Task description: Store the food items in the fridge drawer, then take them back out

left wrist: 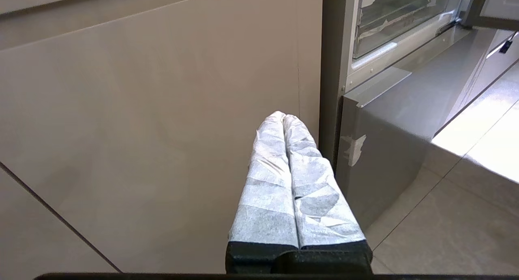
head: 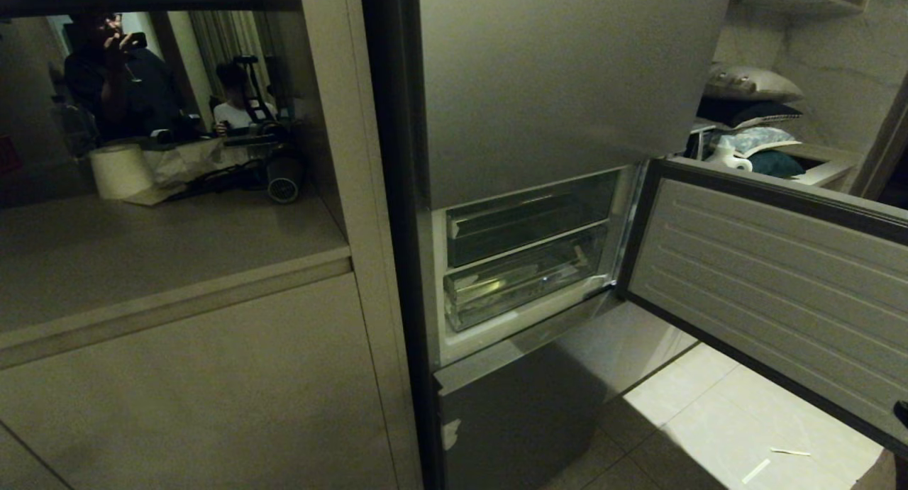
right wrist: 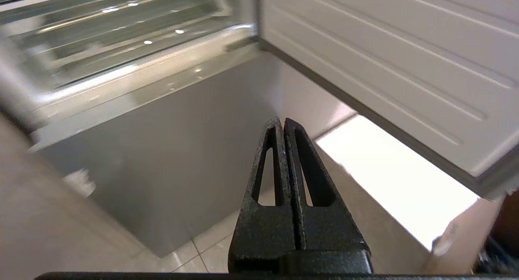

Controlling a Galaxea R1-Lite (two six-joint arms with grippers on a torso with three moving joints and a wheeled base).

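Looking down from the robot's head, the fridge (head: pixel 567 86) stands just right of a beige cabinet (head: pixel 198 391), its middle door (head: pixel 773 277) swung wide open to the right. Inside the open compartment two clear drawers sit one above the other, both pushed in. Which of them is the fridge drawer (head: pixel 525 281) is hard to settle from here; the lower, clear one with the bright front lip looks like it. No food shows in either. The lowest fridge door (head: pixel 518 419) is shut, and pale floor tiles (head: pixel 709 433) catch a patch of light beside it. On the left, the bench (head: pixel 156 242) carries a white roll (head: pixel 119 169) and crumpled paper, with two people reflected behind it. Only a bit of the right gripper shows in this view, at the right edge.

From the left wrist, the left gripper (left wrist: pixel 284 117) hangs low in front of the cabinet face, just beside the fridge's edge. Its white-wrapped fingers (left wrist: pixel 267 182) are pressed together with nothing between them. The clear drawer (left wrist: pixel 401 16) shows in the far corner, well apart from it.

From the right wrist, the right gripper (right wrist: pixel 283 121) points at the shut lower door (right wrist: pixel 162 158), below the open compartment. Its black jaws are closed tight and empty. The drawer fronts (right wrist: pixel 121 33) show blurred, with the ribbed inner face of the open door (right wrist: pixel 405 61) alongside.
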